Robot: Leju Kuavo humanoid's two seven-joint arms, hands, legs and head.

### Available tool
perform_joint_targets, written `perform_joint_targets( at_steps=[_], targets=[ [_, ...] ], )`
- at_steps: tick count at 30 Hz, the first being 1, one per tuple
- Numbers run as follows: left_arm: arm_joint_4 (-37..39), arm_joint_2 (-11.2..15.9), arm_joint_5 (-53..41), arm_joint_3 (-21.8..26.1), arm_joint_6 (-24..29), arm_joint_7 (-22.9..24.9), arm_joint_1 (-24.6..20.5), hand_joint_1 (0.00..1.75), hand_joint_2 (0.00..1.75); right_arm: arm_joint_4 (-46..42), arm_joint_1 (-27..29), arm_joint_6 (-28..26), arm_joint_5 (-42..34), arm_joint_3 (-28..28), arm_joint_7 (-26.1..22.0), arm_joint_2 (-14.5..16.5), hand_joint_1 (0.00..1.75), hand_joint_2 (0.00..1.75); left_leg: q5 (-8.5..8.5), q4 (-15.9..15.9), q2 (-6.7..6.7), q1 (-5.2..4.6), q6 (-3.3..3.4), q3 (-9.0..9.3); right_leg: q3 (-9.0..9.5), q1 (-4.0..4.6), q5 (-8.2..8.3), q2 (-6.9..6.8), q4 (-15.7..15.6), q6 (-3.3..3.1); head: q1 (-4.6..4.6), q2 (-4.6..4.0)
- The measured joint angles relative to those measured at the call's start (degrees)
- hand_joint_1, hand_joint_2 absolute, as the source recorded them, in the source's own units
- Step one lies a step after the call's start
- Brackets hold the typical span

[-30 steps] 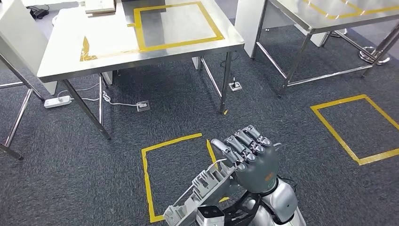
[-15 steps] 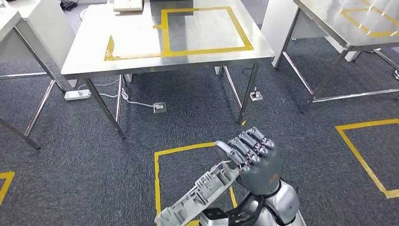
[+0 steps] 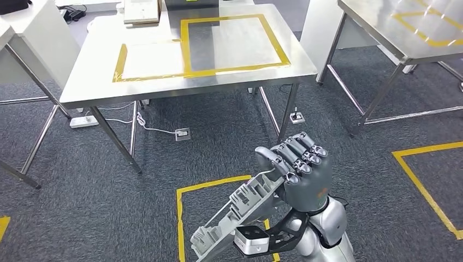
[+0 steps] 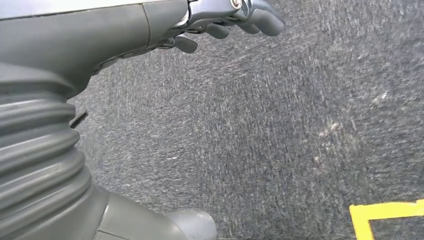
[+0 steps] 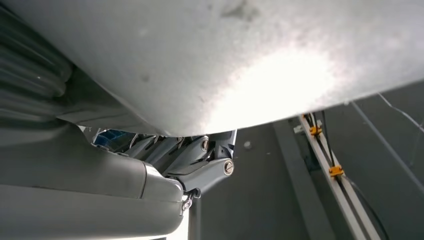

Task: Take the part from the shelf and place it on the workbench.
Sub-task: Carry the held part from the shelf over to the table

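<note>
- The right robot hand (image 3: 299,173) is raised in front of the robot's body, fingers curled over the upper edge of a long grey moulded part (image 3: 238,214), which it grasps.
- The part slants down and to the robot's left from that robot hand, its ribbed, pocketed face turned up; its lower end reaches the bottom of the head view.
- In the right wrist view the pale underside of the part (image 5: 240,55) lies just over the robot hand (image 5: 185,155), whose fingers fold up against it.
- The left robot hand (image 4: 220,20) hangs over dark grey carpet (image 4: 280,130), holding nothing, with its fingers stretched out and the thumb well apart; it is open.
- Ahead stands the steel surface (image 3: 87,82) on thin metal legs, a yellow tape rectangle (image 3: 233,42) marked on its top.
- The part is well apart from that surface, out over the carpet.
- A yellow tape square (image 3: 188,192) is marked on the carpet under the part.
- A white power strip (image 3: 83,120) lies on the carpet under the surface.
</note>
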Motion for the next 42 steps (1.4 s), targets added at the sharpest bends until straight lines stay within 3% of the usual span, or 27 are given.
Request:
perform_joint_targets(
  at_steps=[3,4,6,8,9,10,11,13,14,15,17,19,21,23,25,26,28,30,31,34,35,37,39,40,41,42],
  targets=[
    [0.0,-0.04,0.03,0.0,-0.01,-0.05,0.06,0.0,1.75,0.23,-0.7,0.0,-0.54,0.02,0.63,-0.37,1.75,1.75,-0.21,-0.61,-0.34,0.11,1.42,1.34,0.93,0.17,-0.07,-0.02,0.56,1.05,0.05,0.0],
    [0.0,-0.05,0.01,0.0,-0.02,-0.03,0.09,0.0,1.75,0.31,-0.79,-0.02,-0.69,0.03,0.72,-0.53,1.75,1.75,-0.41,-0.7,-0.51,0.18,1.83,1.86,0.33,0.13,0.19,-0.02,2.1,1.31,0.09,0.0],
    [-0.03,-0.04,-0.04,0.0,-0.07,0.03,0.14,0.0,1.75,0.52,-0.92,-0.02,-0.95,0.04,0.78,-0.83,1.75,1.75,-1.12,-0.8,-0.71,0.23,2.44,2.79,-3.32,-0.02,-0.63,-0.06,7.84,1.73,0.16,0.0],
    [-0.02,-0.04,-0.03,0.0,-0.1,-0.01,0.25,0.0,1.75,0.95,-0.94,-0.02,-1.19,0.07,0.8,-1.1,1.75,1.75,-2.11,-0.8,-0.83,0.17,2.67,3.64,-8.58,-0.05,-3.58,-0.05,14.12,2.11,0.17,0.0],
    [-0.01,-0.05,-0.02,0.0,-0.11,-0.11,0.35,0.0,1.75,1.23,-0.92,-0.02,-1.41,0.13,0.91,-1.25,1.75,1.75,-2.68,-0.8,-0.93,0.14,2.68,4.22,-10.55,-0.05,-4.84,-0.05,15.51,2.19,0.17,0.0],
    [-0.01,-0.07,0.0,0.0,-0.11,-0.27,0.45,0.0,1.75,1.49,-0.94,-0.02,-1.71,0.31,1.15,-1.42,1.75,1.75,-3.25,-0.8,-1.04,0.11,2.66,4.9,-11.61,-0.03,-5.07,-0.05,15.11,2.14,0.17,0.0],
    [-0.01,-0.08,0.02,0.0,-0.11,-0.43,0.51,0.0,1.75,1.7,-1.0,-0.01,-1.98,0.56,1.46,-1.63,1.75,1.75,-3.83,-0.8,-1.15,0.06,2.6,5.68,-11.78,0.02,-3.86,-0.05,13.06,1.93,0.18,0.0],
    [0.01,-0.11,0.01,0.0,-0.11,-0.67,0.48,0.0,1.75,1.98,-1.25,0.0,-2.28,1.22,2.17,-2.1,1.75,1.75,-5.03,-0.78,-1.31,-0.09,2.45,7.29,-10.53,0.36,1.92,-0.02,6.19,1.06,0.16,0.0],
    [0.02,-0.14,-0.04,0.0,-0.12,-0.75,0.41,0.0,1.75,2.09,-1.49,0.01,-2.28,1.54,2.49,-2.33,1.75,1.75,-5.64,-0.79,-1.43,-0.17,2.23,7.87,-9.81,0.61,3.83,0.1,3.55,0.6,0.18,0.0],
    [0.02,-0.16,-0.09,0.0,-0.14,-0.83,0.32,0.0,1.75,2.18,-1.77,0.02,-2.28,1.84,2.79,-2.54,1.75,1.75,-6.26,-0.87,-1.5,-0.24,1.96,8.3,-9.23,0.85,4.91,0.21,1.91,0.24,0.19,0.0],
    [-0.01,-0.23,-0.27,-0.04,-0.18,-0.96,0.12,0.0,1.75,2.35,-2.71,0.02,-2.39,2.43,3.42,-2.94,1.75,1.75,-6.56,-0.49,-1.58,-0.34,1.18,9.36,-8.06,0.92,4.45,0.52,0.89,-0.33,0.23,0.0],
    [-0.07,-0.27,-0.48,-0.12,-0.21,-1.0,-0.13,0.0,1.75,2.48,-4.04,0.01,-2.81,3.05,3.97,-3.28,1.75,1.75,-6.55,1.04,-1.37,-0.4,0.58,10.0,-6.2,0.56,5.22,0.48,0.05,-0.95,0.12,0.0],
    [-0.09,-0.3,-0.6,-0.19,-0.23,-1.0,-0.48,0.0,1.75,2.72,-5.62,0.02,-3.55,3.64,4.64,-3.57,1.75,1.75,-7.56,5.25,-1.15,-0.32,0.15,7.71,-4.74,0.29,5.24,0.27,-0.16,-1.44,-0.27,0.0],
    [-0.07,-0.31,-0.58,-0.21,-0.25,-1.01,-0.62,0.0,1.75,3.21,-7.11,0.28,-4.58,4.15,5.54,-3.84,1.75,1.75,-9.98,11.26,-1.05,-0.13,-0.36,3.06,-4.04,0.22,4.4,0.26,-0.16,-1.65,-0.54,-0.01],
    [-0.07,-0.25,-0.48,-0.22,-0.25,-1.02,-0.4,0.0,1.75,3.88,-8.39,0.87,-5.69,4.68,6.48,-4.13,1.75,1.75,-11.31,13.36,-1.0,0.02,-0.74,-0.39,-3.19,0.11,3.45,0.41,-0.15,-1.53,-0.52,-0.01],
    [-0.07,-0.21,-0.44,-0.22,-0.25,-1.02,-0.27,0.0,1.75,4.24,-9.07,1.19,-6.21,4.92,6.88,-4.29,1.75,1.75,-10.31,11.88,-0.96,0.09,-0.82,-0.86,-2.6,0.01,2.93,0.48,-0.14,-1.39,-0.53,0.0],
    [-0.04,-0.14,-0.4,-0.22,-0.25,-0.99,-0.04,0.0,1.75,4.87,-10.63,1.87,-7.28,5.42,7.58,-4.68,1.75,1.75,-4.71,5.31,-0.69,0.26,-0.91,-0.03,-1.36,-0.21,1.74,0.49,-0.14,-0.87,-0.55,0.0],
    [0.06,-0.14,-0.32,-0.22,-0.31,-0.93,0.1,0.0,1.75,5.52,-12.29,2.9,-8.22,5.92,8.24,-5.1,1.75,1.75,-0.79,0.43,-0.22,0.25,-0.52,0.85,-0.51,-0.2,0.68,0.5,-0.18,-0.13,-0.6,0.0],
    [0.11,-0.16,-0.23,-0.23,-0.36,-0.93,0.18,0.0,1.75,5.87,-13.06,3.53,-8.62,6.16,8.57,-5.36,1.75,1.75,-0.16,-0.38,-0.1,0.23,-0.07,1.02,-0.21,-0.11,0.45,0.5,-0.16,0.3,-0.63,0.0],
    [0.13,-0.16,0.09,-0.24,-0.41,-1.05,0.23,0.0,1.75,7.19,-15.44,5.4,-9.5,6.56,9.55,-6.25,1.75,1.75,-0.81,-0.83,-0.37,0.36,1.35,2.15,-0.23,0.02,0.98,0.41,1.27,1.29,-0.55,0.0],
    [0.11,-0.15,0.16,-0.24,-0.41,-1.14,0.21,0.0,1.75,7.8,-16.3,5.95,-9.69,6.63,9.84,-6.54,1.75,1.75,-1.09,-0.93,-0.45,0.43,1.69,2.71,-1.39,-0.02,1.36,0.32,3.23,1.53,-0.45,0.0],
    [0.09,-0.14,0.26,-0.24,-0.4,-1.29,0.2,0.0,1.75,9.15,-17.74,6.87,-9.89,6.75,10.25,-6.99,1.75,1.75,-1.9,-1.18,-0.59,0.51,2.14,3.82,-5.87,-0.12,0.77,0.14,9.74,2.02,-0.29,0.0],
    [0.08,-0.15,0.39,-0.24,-0.4,-1.35,0.32,0.0,1.75,10.59,-18.4,7.48,-10.03,6.84,10.49,-7.34,1.75,1.75,-3.0,-1.36,-0.73,0.5,2.23,5.08,-11.04,-0.12,-2.13,0.12,15.14,2.22,-0.24,0.0],
    [0.08,-0.15,0.45,-0.24,-0.4,-1.34,0.39,0.0,1.75,11.19,-18.48,7.63,-10.11,6.89,10.51,-7.51,1.75,1.75,-3.63,-1.4,-0.84,0.49,2.23,5.86,-12.79,-0.1,-3.28,0.12,15.83,2.16,-0.22,0.0],
    [0.08,-0.15,0.49,-0.24,-0.41,-1.34,0.43,0.0,1.75,11.69,-18.52,7.73,-10.22,6.96,10.45,-7.71,1.75,1.75,-4.29,-1.42,-0.96,0.46,2.21,6.72,-13.67,-0.08,-3.26,0.12,14.76,1.96,-0.22,0.0],
    [0.09,-0.15,0.51,-0.24,-0.43,-1.33,0.45,0.0,1.75,12.07,-18.57,7.76,-10.32,7.04,10.34,-7.9,1.75,1.75,-4.98,-1.43,-1.05,0.42,2.18,7.64,-13.84,-0.02,-1.79,0.12,12.22,1.65,-0.2,0.0]
  ],
)
